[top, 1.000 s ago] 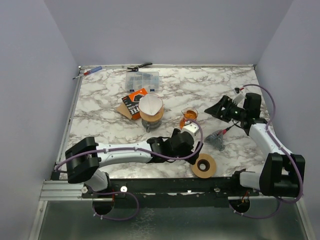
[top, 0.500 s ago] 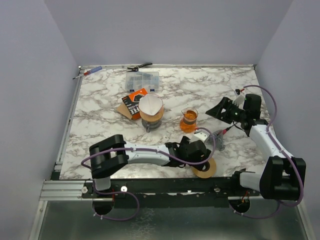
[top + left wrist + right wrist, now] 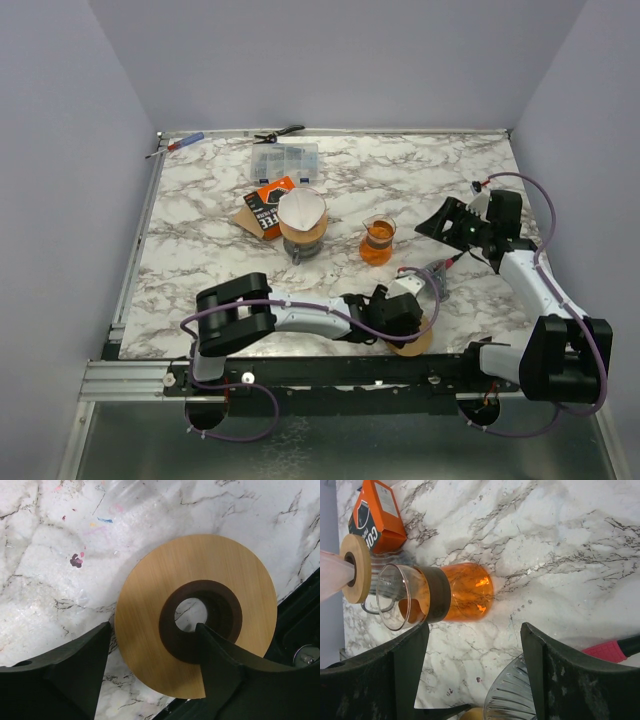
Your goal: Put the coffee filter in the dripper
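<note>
A clear ribbed glass dripper [image 3: 432,279] lies on its side right of centre; its rim shows in the right wrist view [image 3: 512,696]. A wooden ring [image 3: 412,336] lies flat at the near edge. My left gripper [image 3: 402,315] is open just over it. In the left wrist view [image 3: 154,626] one finger covers part of the ring's dark hole and the other stands off the ring's [image 3: 150,610] outer edge. A white paper filter [image 3: 302,211] sits in a wooden-collared glass stand [image 3: 303,246]. My right gripper [image 3: 441,221] is open and empty in the air [image 3: 474,627].
An orange glass carafe [image 3: 378,241] stands mid-table, also in the right wrist view [image 3: 455,597]. An orange filter box [image 3: 268,206] lies left of the stand. A clear organiser box [image 3: 285,158], screwdriver [image 3: 176,145] and pliers [image 3: 278,131] lie at the back. The table's near edge is beside the ring.
My left arm has swung right and toward the near edge, from beside the carafe to over the wooden ring. The right gripper has shifted only slightly.
</note>
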You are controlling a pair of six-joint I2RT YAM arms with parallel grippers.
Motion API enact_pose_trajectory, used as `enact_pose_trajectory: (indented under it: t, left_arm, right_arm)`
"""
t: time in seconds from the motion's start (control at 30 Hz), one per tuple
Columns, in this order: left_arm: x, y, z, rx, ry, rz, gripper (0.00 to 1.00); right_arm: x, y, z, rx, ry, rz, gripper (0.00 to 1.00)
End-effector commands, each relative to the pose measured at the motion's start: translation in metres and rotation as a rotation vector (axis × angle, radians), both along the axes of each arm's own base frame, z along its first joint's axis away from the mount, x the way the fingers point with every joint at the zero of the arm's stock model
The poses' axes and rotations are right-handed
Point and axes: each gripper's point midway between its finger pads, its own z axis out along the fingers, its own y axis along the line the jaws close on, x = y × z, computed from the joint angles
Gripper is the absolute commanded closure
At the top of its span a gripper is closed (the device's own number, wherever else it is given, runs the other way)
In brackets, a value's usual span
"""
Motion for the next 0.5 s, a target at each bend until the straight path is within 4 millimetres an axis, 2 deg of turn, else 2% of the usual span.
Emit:
enact_pose_trajectory:
  t: [0.0,0.07,0.2,0.47]
  left_arm:
    - [-0.001,0.001,-0.01,0.037,-0.028,0.015,0.35]
    - [-0.002,0.001,-0.009,0.038,-0.028,0.014,0.42]
    - [-0.006,-0.001,-0.007,0.029,-0.012,-0.006,0.62]
    - [-0.004,-0.004,0.011,-0.009,-0.017,-0.012,0.64]
  right_arm:
    - [-0.002,-0.006,0.0,-0.031,-0.001,-0.014,0.22]
    - [-0.002,-0.005,0.0,-0.028,0.0,-0.01,0.22]
    - [-0.002,-0.004,0.003,-0.017,-0.003,-0.008,0.22]
    - [0.0,0.0,0.021,0.006,-0.024,0.009,0.22]
